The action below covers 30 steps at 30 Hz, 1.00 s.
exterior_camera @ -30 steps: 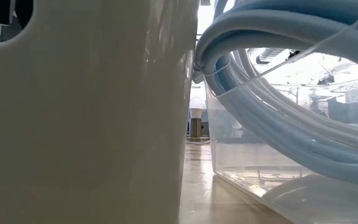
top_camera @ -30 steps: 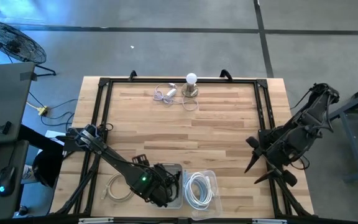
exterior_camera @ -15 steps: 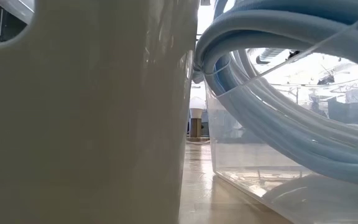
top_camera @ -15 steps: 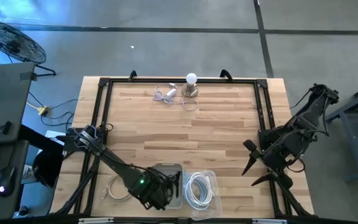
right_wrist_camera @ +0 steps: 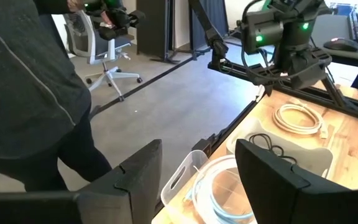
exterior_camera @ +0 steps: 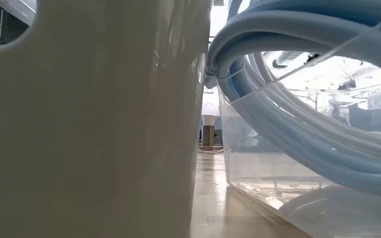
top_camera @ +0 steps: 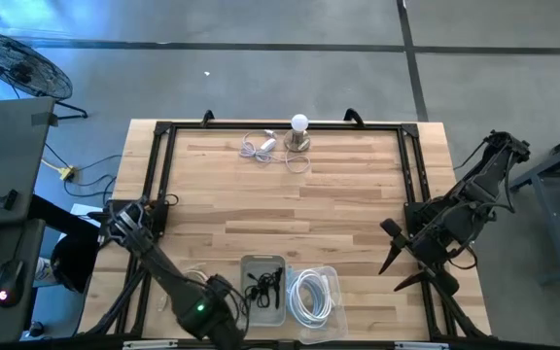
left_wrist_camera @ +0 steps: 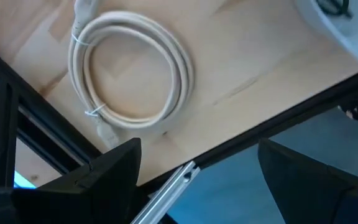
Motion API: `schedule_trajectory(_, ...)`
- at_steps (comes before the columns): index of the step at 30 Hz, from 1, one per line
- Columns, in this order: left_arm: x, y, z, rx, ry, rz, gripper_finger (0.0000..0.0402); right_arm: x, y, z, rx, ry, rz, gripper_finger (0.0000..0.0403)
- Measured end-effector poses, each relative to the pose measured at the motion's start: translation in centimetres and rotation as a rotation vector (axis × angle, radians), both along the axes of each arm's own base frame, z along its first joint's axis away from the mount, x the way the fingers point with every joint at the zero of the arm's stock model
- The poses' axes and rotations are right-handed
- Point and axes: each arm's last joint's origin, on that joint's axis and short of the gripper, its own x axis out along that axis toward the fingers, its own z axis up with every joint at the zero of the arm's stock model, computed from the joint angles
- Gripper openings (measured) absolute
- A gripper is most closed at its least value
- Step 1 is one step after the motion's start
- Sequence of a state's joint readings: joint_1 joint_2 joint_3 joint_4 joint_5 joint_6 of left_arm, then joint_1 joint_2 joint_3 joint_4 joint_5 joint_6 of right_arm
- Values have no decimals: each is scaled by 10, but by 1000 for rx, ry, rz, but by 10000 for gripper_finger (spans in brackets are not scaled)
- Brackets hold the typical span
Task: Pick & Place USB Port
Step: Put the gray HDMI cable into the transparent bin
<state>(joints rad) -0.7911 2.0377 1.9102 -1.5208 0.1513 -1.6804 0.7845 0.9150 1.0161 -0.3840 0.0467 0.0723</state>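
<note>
A black corded USB piece [top_camera: 263, 285] lies tangled on the floor of the white bin [top_camera: 246, 264] near the table's front edge; it also shows in the right wrist view [right_wrist_camera: 272, 147]. My left gripper [top_camera: 220, 321] hangs open just left of that bin, pointing down over the front edge, with nothing between its fingers [left_wrist_camera: 114, 168]. A beige coiled cable [left_wrist_camera: 129, 68] lies flat on the wood under it. My right gripper [top_camera: 395, 255] waits open above the table's right side, clear of everything [right_wrist_camera: 197, 180].
A clear bin [top_camera: 331, 277] holding a pale coiled cable [top_camera: 309, 295] stands right of the white bin. A lamp with a bulb [top_camera: 299, 131] and a white cord [top_camera: 259, 146] sit at the far edge. A black frame [top_camera: 158, 175] rims the table. A person [right_wrist_camera: 36, 93] stands beyond.
My left gripper has swung from above the white bin toward the table's left and near edge, rolling about its own axis as it went. The black USB piece, which the arm covered before, now shows lying in the bin.
</note>
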Motion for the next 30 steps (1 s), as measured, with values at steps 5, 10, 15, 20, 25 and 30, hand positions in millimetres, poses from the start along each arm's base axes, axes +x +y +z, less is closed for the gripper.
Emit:
schedule_trajectory(5,-5,-5,0,46,-45,-28,317,-1,1,0,12,11,23,197)
schedule_trajectory(10,-2,-2,-3,134,-115,-45,317,-1,1,1,33,15,30,197)
schedule_trajectory(15,-1,-2,-26,160,-120,-52,317,-1,1,2,63,38,41,197)
schedule_trajectory(20,-7,-3,-59,67,14,27,317,-1,2,2,87,62,57,197)
schedule_trajectory(25,-6,-4,-77,40,-11,26,317,-1,2,2,93,60,56,197)
schedule_trajectory(30,-7,-2,-85,48,-24,0,317,-1,3,5,114,33,59,197)
